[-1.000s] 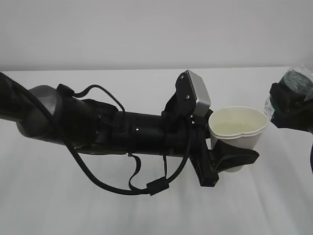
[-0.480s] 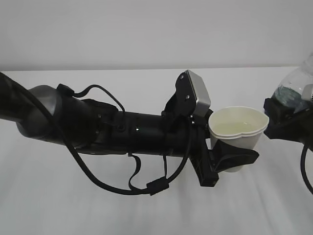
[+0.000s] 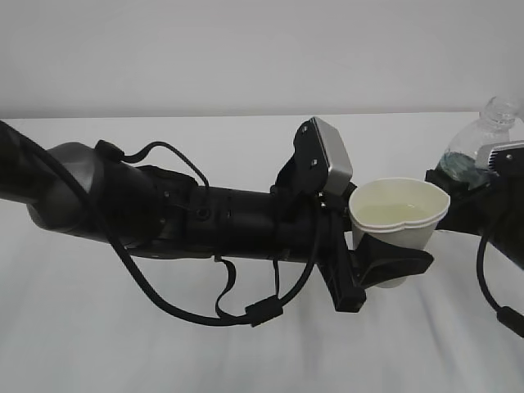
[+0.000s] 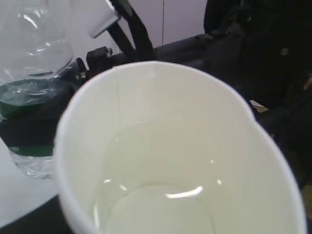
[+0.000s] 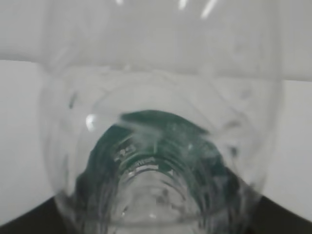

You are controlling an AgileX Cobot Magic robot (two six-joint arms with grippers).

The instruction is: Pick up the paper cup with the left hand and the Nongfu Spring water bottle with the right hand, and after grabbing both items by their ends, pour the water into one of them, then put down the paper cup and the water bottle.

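Paper cup point(image 3: 399, 219) pinched by left fingers point(image 3: 391, 266), bottle point(image 3: 479, 147) by right, rims apart.

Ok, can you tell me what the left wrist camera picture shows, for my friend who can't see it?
A white paper cup fills most of the picture, seen from above, with clear water pooled in the bottom. Behind it on the left is a clear plastic water bottle with a dark green label, and black robot parts cross the background.

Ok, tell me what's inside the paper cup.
The paper cup holds a shallow pool of clear water over its pale cream bottom. Nothing else shows inside; the lowest part lies below the left wrist view's edge.
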